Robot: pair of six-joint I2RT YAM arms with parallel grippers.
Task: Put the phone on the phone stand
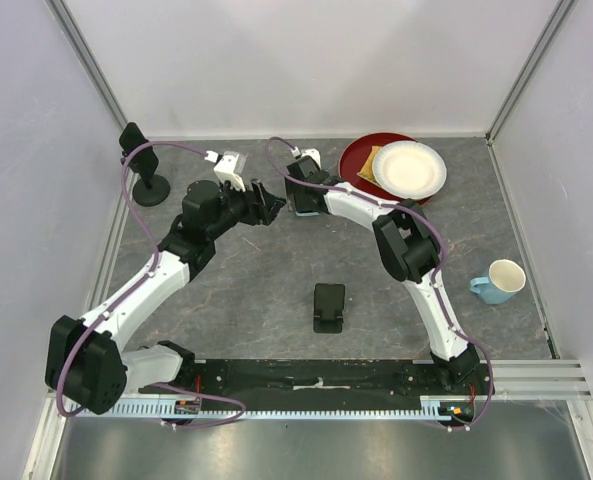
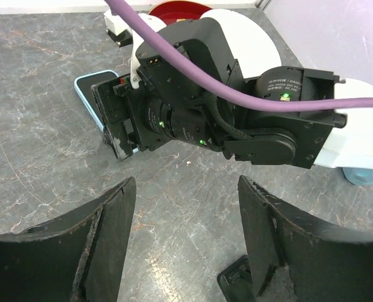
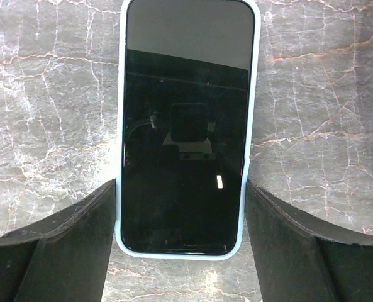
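Two arms reach to the far middle of the bench [image 1: 256,290] in the overhead view. The right gripper [image 1: 298,195] is lowered close to the surface just beside a red plate [image 1: 354,158] that carries a white plate [image 1: 409,168]. The left gripper [image 1: 269,205] sits right next to it. The phone stand [image 1: 329,306] is well apart from both, nearer the arm bases and roughly midway between them. A blue mug [image 1: 498,281] stands off to the right.

From the left wrist, the left gripper [image 2: 186,233] is open and holds nothing, with only bare bench between its jaws. Ahead of it the right arm's wrist covers most of the phone [image 2: 92,82], so only one end and a long pale-blue case edge show. The phone lies flat.

From the right wrist, the phone [image 3: 186,138] lies screen up on the bench, its near end between the fingers [image 3: 73,245]. The right gripper [image 3: 181,189] is spread to the phone's width. Each finger lies flush against a long edge of the case, and no bench shows between finger and case. How hard it presses I cannot tell.

The grasp looks like the step in hand. It would go best with the hold kept square on both edges and a straight lift, so the slick case does not pivot. The hold is at one end, so the far end may sag. A slow carry toward the stand, with the phone tipped to match its cradle, seems wise.
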